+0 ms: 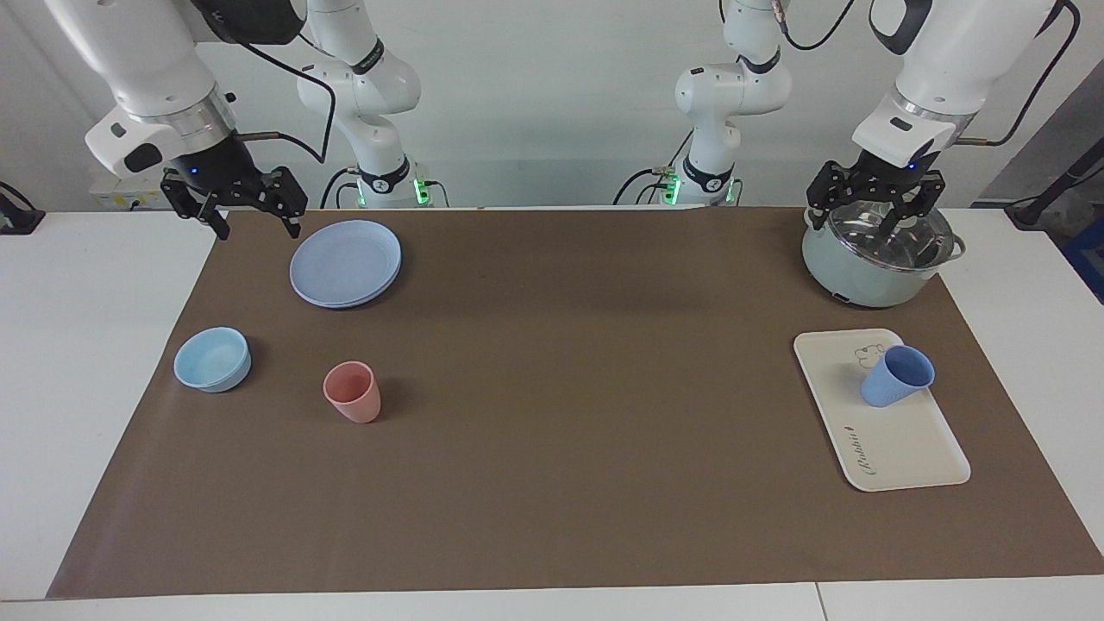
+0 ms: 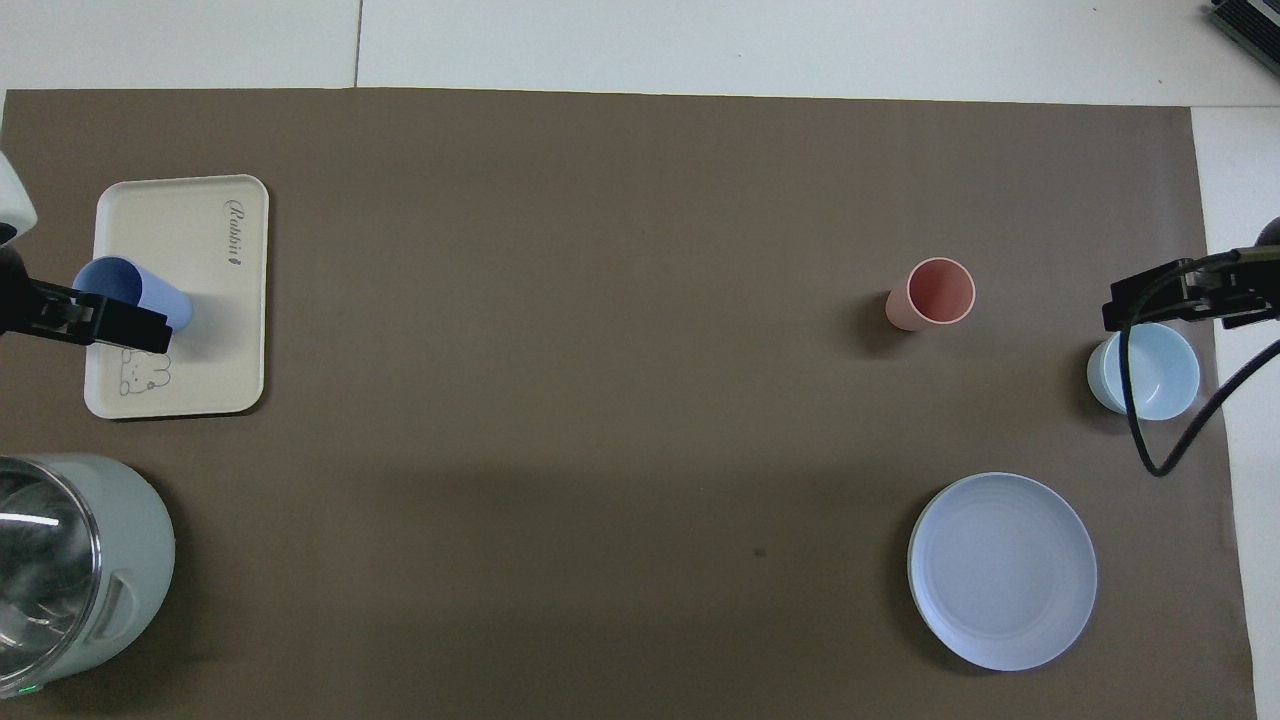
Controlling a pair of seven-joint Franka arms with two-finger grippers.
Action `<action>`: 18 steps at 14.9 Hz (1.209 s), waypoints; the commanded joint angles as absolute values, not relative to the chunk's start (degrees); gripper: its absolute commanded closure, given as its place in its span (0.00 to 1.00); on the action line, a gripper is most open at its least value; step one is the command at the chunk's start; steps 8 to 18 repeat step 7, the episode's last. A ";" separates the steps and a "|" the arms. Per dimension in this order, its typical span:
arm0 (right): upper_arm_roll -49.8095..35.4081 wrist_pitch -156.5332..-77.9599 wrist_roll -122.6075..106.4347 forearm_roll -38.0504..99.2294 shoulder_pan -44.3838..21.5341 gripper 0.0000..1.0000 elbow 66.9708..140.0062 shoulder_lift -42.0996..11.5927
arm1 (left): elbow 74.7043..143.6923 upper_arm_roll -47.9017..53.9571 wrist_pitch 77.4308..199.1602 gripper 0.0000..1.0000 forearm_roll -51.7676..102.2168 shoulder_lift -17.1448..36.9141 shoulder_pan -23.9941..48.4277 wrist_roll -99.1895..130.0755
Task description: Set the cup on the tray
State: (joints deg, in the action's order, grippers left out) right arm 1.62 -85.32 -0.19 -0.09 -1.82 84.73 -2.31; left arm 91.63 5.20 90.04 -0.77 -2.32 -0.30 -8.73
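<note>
Cup upright on tray — left gripper above table, right gripper both spread, empty

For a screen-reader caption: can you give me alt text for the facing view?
A blue cup stands on a cream tray at the left arm's end of a brown mat. The left gripper hangs open in front of a lidded pot; the right gripper waits open beside a blue plate.

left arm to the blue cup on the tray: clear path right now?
Probably yes. The blue cup stands upright on the cream tray at the left arm's end of the table, nothing touching it. The left pincer hangs open high over the table; the pot sits nearer the robots than the tray.
</note>
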 commanded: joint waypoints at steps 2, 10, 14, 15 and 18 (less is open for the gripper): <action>0.35 -84.29 -1.05 -0.44 -0.62 0.00 84.64 -1.85 | 93.08 5.27 89.82 0.00 -0.62 -3.78 -0.70 -9.58; 0.53 -84.29 -1.14 -1.05 -1.14 0.00 84.81 -2.46 | 93.08 5.36 89.82 0.00 -0.62 -3.78 -0.70 -9.49; 0.53 -84.29 -1.14 -1.05 -1.14 0.00 84.81 -2.46 | 93.08 5.36 89.82 0.00 -0.62 -3.78 -0.70 -9.49; 0.53 -84.29 -1.14 -1.05 -1.14 0.00 84.81 -2.46 | 93.08 5.36 89.82 0.00 -0.62 -3.78 -0.70 -9.49; 0.53 -84.29 -1.14 -1.05 -1.14 0.00 84.81 -2.46 | 93.08 5.36 89.82 0.00 -0.62 -3.78 -0.70 -9.49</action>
